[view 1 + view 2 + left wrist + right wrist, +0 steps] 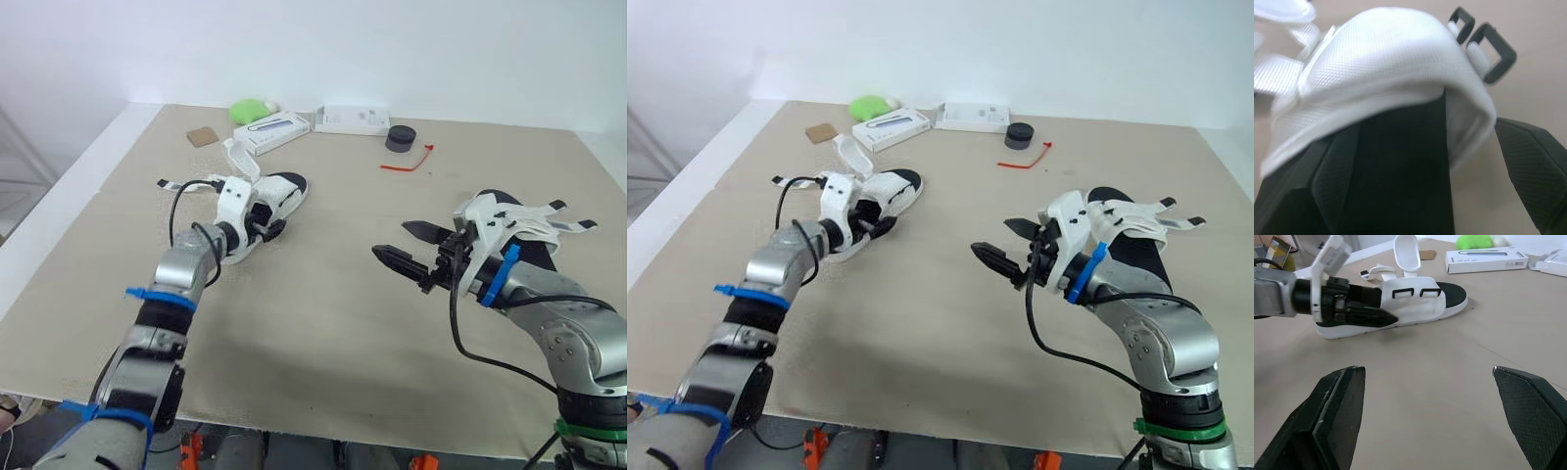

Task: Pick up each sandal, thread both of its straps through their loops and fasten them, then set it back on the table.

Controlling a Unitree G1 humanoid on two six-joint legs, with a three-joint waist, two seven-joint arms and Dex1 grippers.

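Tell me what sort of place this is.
Probably a lab or test room: a plain work table against bare white walls, with two white sandals, small boxes and a red tie laid out as props.

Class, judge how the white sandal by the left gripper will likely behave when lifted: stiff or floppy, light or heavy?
The sandal probably lifts lightly, as its sole looks like moulded foam. That sole likely stays fairly stiff, but the unfastened straps should flop and swing, since they already splay loosely. The woven upper may slip a little under hard fingers.
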